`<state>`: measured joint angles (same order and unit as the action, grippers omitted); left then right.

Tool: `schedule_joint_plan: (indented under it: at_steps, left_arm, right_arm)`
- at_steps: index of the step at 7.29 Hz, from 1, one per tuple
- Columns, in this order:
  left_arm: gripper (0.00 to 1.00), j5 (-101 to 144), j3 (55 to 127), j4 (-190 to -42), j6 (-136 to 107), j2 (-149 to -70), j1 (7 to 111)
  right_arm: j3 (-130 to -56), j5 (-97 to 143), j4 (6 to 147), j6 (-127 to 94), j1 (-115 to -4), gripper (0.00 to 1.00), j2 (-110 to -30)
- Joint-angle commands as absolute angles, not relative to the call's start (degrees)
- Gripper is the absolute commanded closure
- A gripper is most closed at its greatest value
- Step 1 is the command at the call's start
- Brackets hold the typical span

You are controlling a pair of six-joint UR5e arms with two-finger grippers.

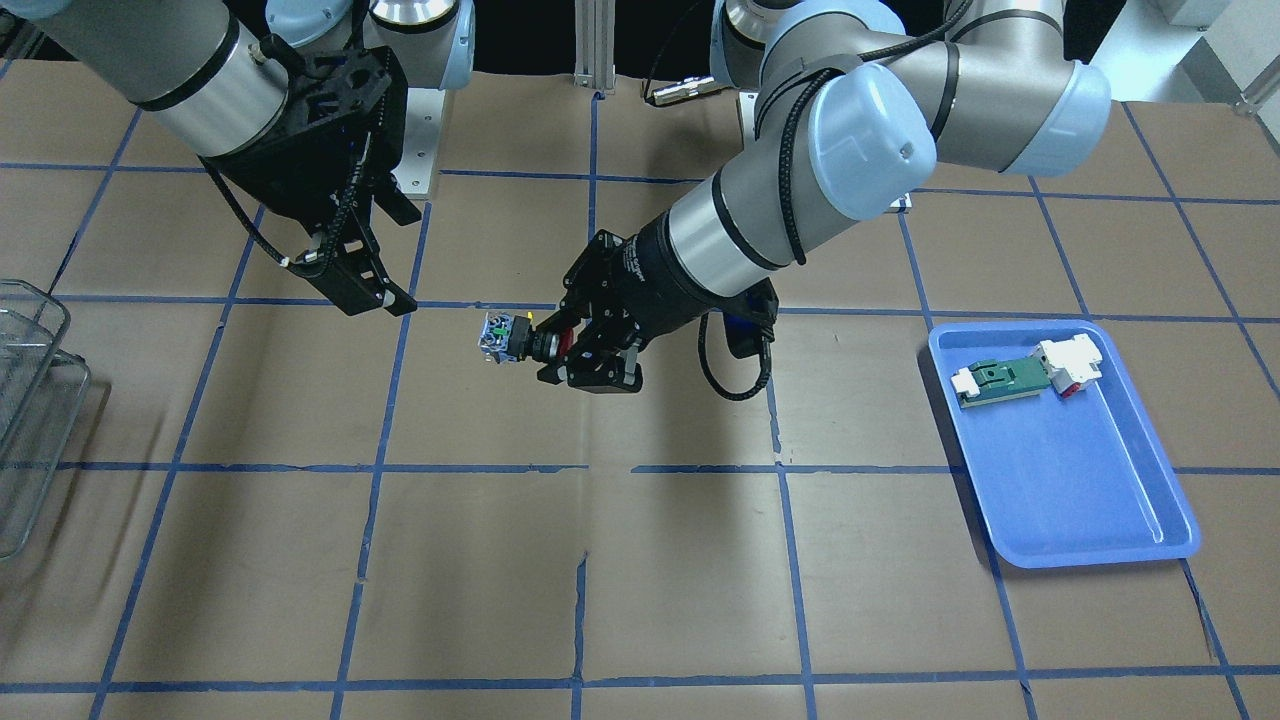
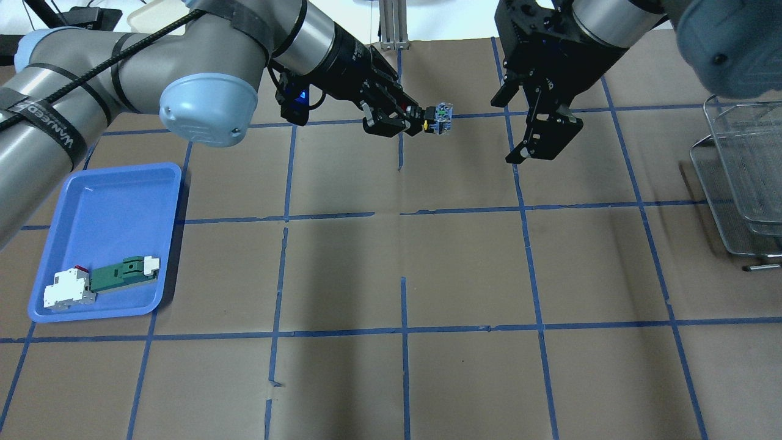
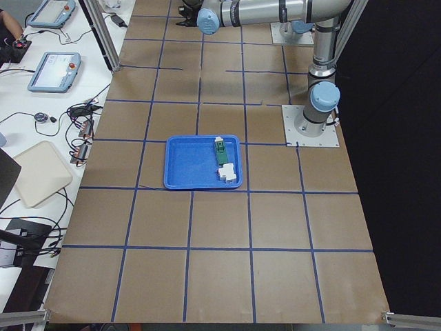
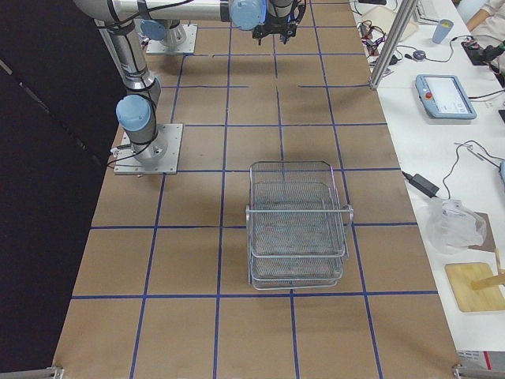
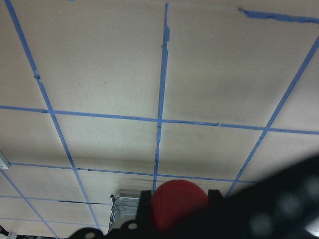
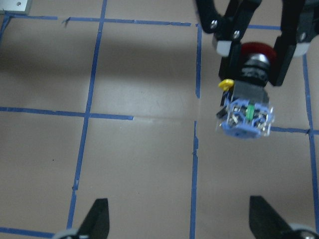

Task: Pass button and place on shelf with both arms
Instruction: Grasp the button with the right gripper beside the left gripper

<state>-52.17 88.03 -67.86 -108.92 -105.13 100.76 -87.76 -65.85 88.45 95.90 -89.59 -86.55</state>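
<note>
Two tools in play; handover not yet made. The left tool (image 2: 410, 117) is clamped on the button (image 2: 438, 118), jaws either side of the red cap and collar, with the contact block sticking out free toward the right tool (image 2: 540, 143). The button is held in the air above the desk (image 2: 464, 275), between the two arms. The right tool is spread wide and empty, near the button but apart from it. Its wrist view shows the block ahead, off to one side of the opening rather than centred.

Risks as I read them:
- Off-centre approach: one jaw hits the block first and levers the button out of the left grip, which only has the cap end.
- Block face is terminals and screws, so it's uneven. A pinch there could slip or twist.
- Left lets go before right has bitten: the button drops to the desk and may roll on the round cap.
- Long carry: the shelf (image 2: 739, 165) sits well apart at the robot's right end, so a weak grasp has plenty of travel to fail on.
</note>
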Motion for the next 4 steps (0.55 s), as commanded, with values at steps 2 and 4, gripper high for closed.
schedule_joint_plan:
  at_steps: [2,4]
  left_arm:
    - [1.00,-51.94,88.15,-67.32,-110.83,-103.89,102.48]
    - [1.00,-51.07,88.15,-67.32,-111.35,-103.63,102.83]
  right_arm:
    - [-85.87,-63.98,88.07,91.85,-89.74,0.00,-84.20]
    - [-85.87,-64.08,89.55,91.41,-89.74,0.00,-84.46]
